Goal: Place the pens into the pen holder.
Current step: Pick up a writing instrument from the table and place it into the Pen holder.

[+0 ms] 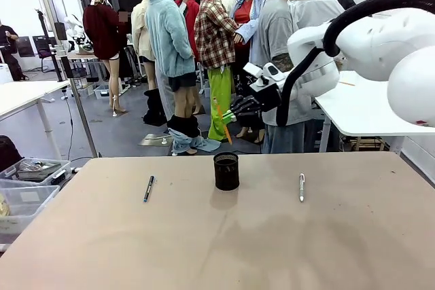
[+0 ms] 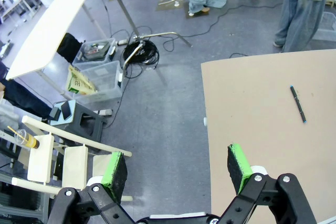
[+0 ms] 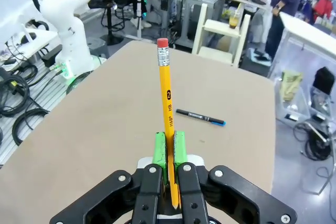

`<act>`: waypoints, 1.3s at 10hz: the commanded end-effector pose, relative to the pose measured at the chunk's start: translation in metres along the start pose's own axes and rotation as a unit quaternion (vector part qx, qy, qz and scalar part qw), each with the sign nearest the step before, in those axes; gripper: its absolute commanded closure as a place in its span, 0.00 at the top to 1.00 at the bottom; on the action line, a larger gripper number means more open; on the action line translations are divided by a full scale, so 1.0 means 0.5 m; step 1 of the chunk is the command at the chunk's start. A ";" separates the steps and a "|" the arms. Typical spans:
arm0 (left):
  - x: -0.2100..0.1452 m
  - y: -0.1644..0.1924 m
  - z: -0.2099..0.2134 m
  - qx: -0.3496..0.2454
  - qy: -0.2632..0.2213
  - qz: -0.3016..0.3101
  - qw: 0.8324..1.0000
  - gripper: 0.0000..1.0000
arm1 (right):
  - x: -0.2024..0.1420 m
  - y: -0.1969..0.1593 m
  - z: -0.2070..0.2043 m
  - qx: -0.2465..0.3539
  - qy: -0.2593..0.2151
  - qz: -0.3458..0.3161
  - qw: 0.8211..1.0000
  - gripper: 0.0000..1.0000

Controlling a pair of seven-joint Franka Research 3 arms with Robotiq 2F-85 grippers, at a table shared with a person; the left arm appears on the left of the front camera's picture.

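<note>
The black mesh pen holder (image 1: 226, 171) stands upright at the middle of the tan table (image 1: 217, 249). To its left lies the dark blue-black pen (image 1: 148, 189) (image 2: 298, 104) (image 3: 200, 117), and to its right the white-silver pen (image 1: 302, 187). My right gripper (image 1: 230, 116) (image 3: 169, 149) hangs in the air above and behind the holder, shut on the orange-yellow pencil (image 1: 222, 125) (image 3: 165, 90), whose eraser end points away from the wrist. My left gripper (image 2: 177, 167) is open and holds nothing; it hovers over the table's left edge (image 2: 206, 129).
A person in a grey shirt (image 1: 275, 39) stands at the far side. Clear plastic bins (image 1: 27, 181) (image 2: 97, 69) sit on the floor to the left, near a wooden chair (image 2: 58, 156). White tables (image 1: 367, 110) stand to the right and left. My left arm's white base (image 3: 58, 3) rises at the table's end.
</note>
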State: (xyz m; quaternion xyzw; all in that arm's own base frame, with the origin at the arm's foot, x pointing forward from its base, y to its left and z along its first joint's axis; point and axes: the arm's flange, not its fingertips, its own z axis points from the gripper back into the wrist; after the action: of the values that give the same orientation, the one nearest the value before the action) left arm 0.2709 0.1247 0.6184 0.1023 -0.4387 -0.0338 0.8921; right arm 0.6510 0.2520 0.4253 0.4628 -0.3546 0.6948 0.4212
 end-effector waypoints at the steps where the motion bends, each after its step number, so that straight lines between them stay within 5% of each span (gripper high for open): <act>1: 0.001 -0.001 -0.003 0.004 -0.004 0.005 1.000 1.00 | -0.012 -0.040 -0.014 0.027 0.004 -0.021 0.999 0.00; 7: 0.001 -0.001 -0.003 0.004 -0.004 0.005 1.000 1.00 | -0.101 -0.038 -0.077 0.041 0.020 -0.072 0.996 0.00; 8: 0.001 -0.001 -0.003 0.004 -0.004 0.005 1.000 1.00 | -0.114 -0.032 -0.076 0.034 0.038 -0.078 0.996 0.08; 11: 0.001 -0.001 -0.003 0.004 -0.004 0.005 1.000 1.00 | -0.125 0.004 -0.046 0.027 0.044 -0.080 0.995 0.67; 13: 0.001 -0.001 -0.003 0.004 -0.004 0.005 1.000 1.00 | -0.116 0.052 0.018 -0.016 0.058 -0.092 0.994 0.67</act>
State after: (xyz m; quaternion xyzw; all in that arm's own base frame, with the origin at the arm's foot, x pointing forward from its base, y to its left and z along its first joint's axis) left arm 0.2709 0.1248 0.6183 0.1022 -0.4386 -0.0336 0.8922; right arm 0.6664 0.2375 0.3635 0.4667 -0.2900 0.6799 0.4857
